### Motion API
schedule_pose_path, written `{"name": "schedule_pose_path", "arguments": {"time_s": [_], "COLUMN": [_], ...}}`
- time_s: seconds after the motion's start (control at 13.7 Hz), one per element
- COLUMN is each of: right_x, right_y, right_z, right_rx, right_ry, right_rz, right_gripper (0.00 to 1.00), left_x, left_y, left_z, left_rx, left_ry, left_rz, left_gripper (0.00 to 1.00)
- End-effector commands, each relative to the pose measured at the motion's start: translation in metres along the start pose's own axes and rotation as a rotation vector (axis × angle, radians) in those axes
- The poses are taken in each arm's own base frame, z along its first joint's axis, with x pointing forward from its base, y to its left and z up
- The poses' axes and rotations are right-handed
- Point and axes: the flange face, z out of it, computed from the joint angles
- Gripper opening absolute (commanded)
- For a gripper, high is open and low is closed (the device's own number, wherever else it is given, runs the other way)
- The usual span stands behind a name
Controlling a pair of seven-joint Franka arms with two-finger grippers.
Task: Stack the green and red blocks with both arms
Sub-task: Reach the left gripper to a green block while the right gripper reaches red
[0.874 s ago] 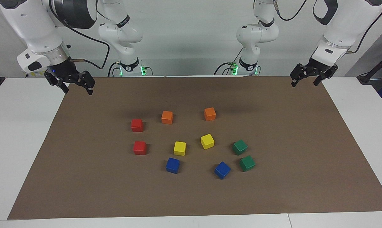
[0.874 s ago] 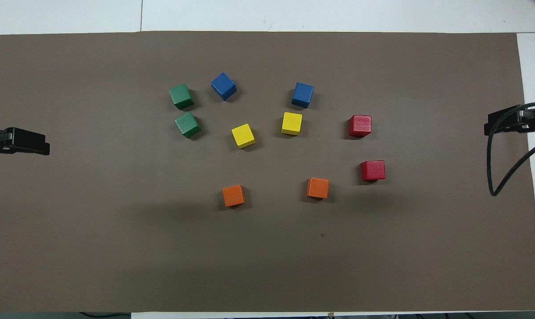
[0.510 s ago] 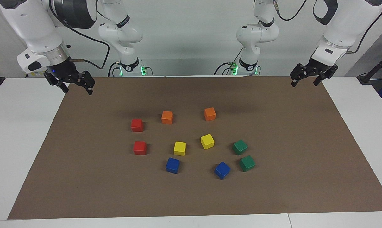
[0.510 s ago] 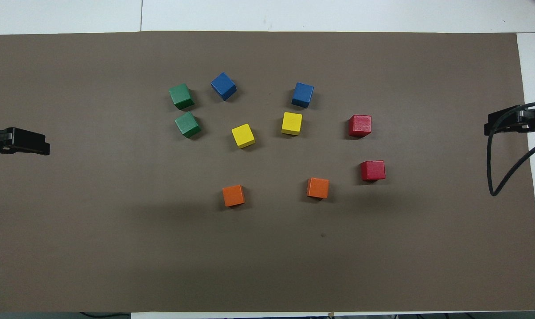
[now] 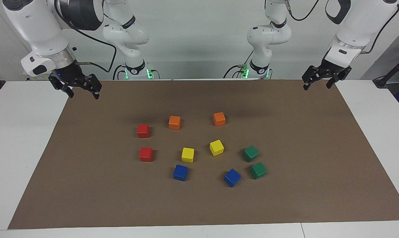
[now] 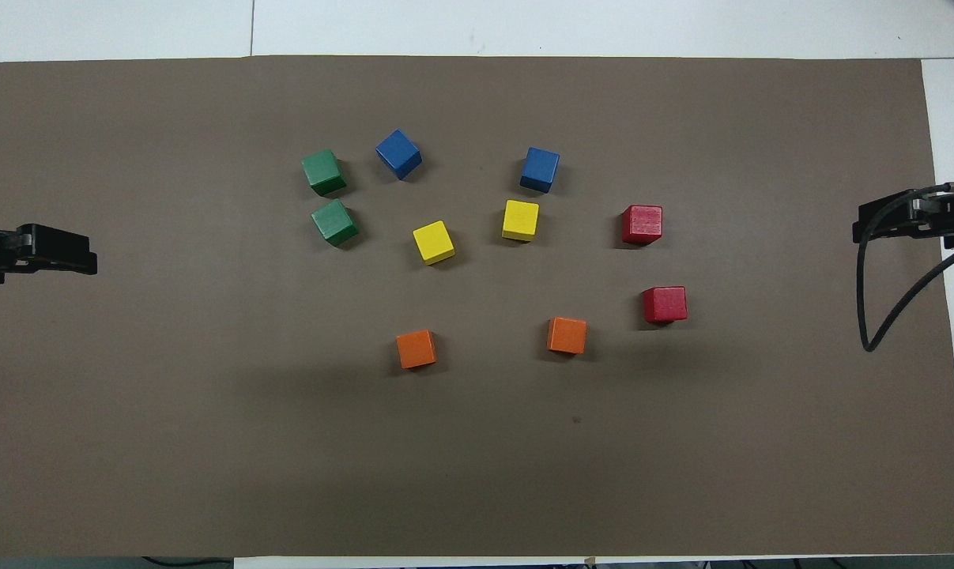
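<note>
Two green blocks [image 5: 251,153] [image 5: 258,170] sit side by side on the brown mat, toward the left arm's end; they also show in the overhead view [image 6: 335,222] [image 6: 323,171]. Two red blocks [image 5: 143,131] [image 5: 146,154] sit apart toward the right arm's end, also in the overhead view [image 6: 665,304] [image 6: 642,224]. My left gripper [image 5: 316,86] is open and empty, raised over the mat's left edge. My right gripper [image 5: 83,94] is open and empty, raised over the mat's right edge. Both grippers are well clear of all blocks.
Two orange cubes [image 5: 174,122] [image 5: 219,119] lie nearest the robots. Two yellow cubes [image 5: 187,155] [image 5: 216,147] sit between the reds and greens. Two blue cubes [image 5: 180,172] [image 5: 232,177] lie farthest. A black cable [image 6: 880,300] loops below the right gripper.
Both grippers have shifted slightly inward over the mat's edges. No block has moved.
</note>
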Motion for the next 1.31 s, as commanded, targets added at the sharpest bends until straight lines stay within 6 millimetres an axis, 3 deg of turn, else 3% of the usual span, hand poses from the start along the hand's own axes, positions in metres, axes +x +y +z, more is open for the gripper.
{"name": "schedule_pose_path", "arguments": {"time_s": [0.0, 0.07, 0.22, 0.36, 0.44, 0.51, 0.66, 0.8, 1.02, 1.09, 1.24], "right_x": [-0.016, -0.018, -0.017, -0.018, -0.020, -0.024, -0.028, -0.032, -0.035, -0.035, -0.042], "right_y": [-0.034, -0.053, -0.067, -0.091, -0.101, -0.115, -0.119, -0.131, -0.132, -0.132, -0.131], "right_z": [0.027, 0.041, 0.072, 0.101, 0.115, 0.132, 0.162, 0.181, 0.207, 0.214, 0.233], "right_rx": [0.003, 0.007, 0.012, 0.016, 0.015, 0.017, 0.028, 0.026, 0.025, 0.030, 0.022], "right_ry": [0.033, 0.050, 0.062, 0.060, 0.055, 0.054, 0.085, 0.071, 0.060, 0.075, 0.048], "right_rz": [0.035, 0.047, 0.069, 0.040, 0.029, 0.025, 0.036, 0.021, 0.039, 0.038, 0.038], "right_gripper": [1.00, 1.00, 1.00, 1.00, 1.00, 1.00, 1.00, 1.00, 1.00, 1.00, 1.00], "left_x": [-0.006, -0.006, 0.001, 0.016, 0.027, 0.035, 0.048, 0.058, 0.077, 0.081, 0.088], "left_y": [0.039, 0.056, 0.079, 0.128, 0.142, 0.146, 0.154, 0.160, 0.168, 0.182, 0.185], "left_z": [0.016, 0.025, 0.041, 0.085, 0.110, 0.126, 0.158, 0.183, 0.218, 0.234, 0.241], "left_rx": [0.019, 0.020, 0.009, -0.003, -0.011, -0.020, -0.032, -0.045, -0.050, -0.053, -0.070], "left_ry": [0.015, 0.018, 0.058, 0.043, 0.040, 0.043, 0.032, 0.029, 0.024, 0.018, 0.038], "left_rz": [-0.028, -0.009, -0.117, -0.183, -0.213, -0.220, -0.225, -0.228, -0.235, -0.272, -0.342], "left_gripper": [1.00, 1.00, 1.00, 1.00, 1.00, 1.00, 1.00, 1.00, 1.00, 1.00, 1.00]}}
